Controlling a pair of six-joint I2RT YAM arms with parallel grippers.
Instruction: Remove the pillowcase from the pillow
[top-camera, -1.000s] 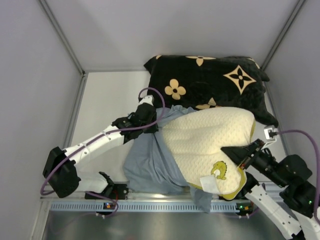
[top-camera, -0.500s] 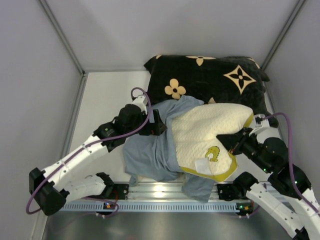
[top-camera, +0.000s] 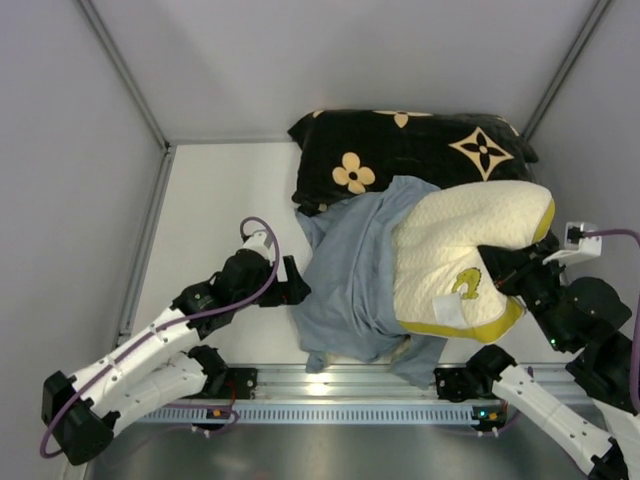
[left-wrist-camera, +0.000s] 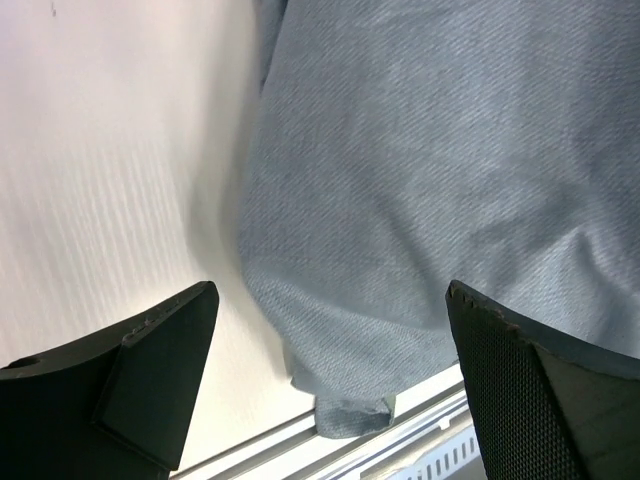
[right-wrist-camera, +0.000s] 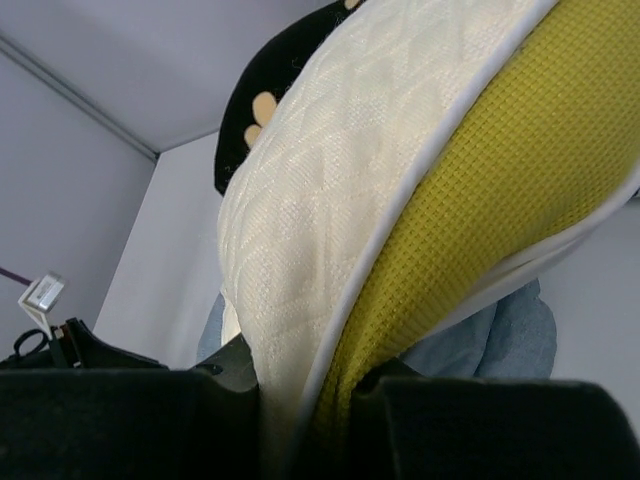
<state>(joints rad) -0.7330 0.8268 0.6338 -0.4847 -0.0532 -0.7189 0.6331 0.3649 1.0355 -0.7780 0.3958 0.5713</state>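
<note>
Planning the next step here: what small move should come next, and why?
Probably move the left tool onto the left edge of the pillowcase and close it. It stands open beside the fabric, holding nothing, while the right tool is clamped on the yellow-green edge of the pillow. The pillow's left part looks tucked in the grey fabric, so the case needs anchoring before more pulling.

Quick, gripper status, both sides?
The left gripper is open, empty, beside the pillowcase.
The right gripper is closed on the pillow.
</note>
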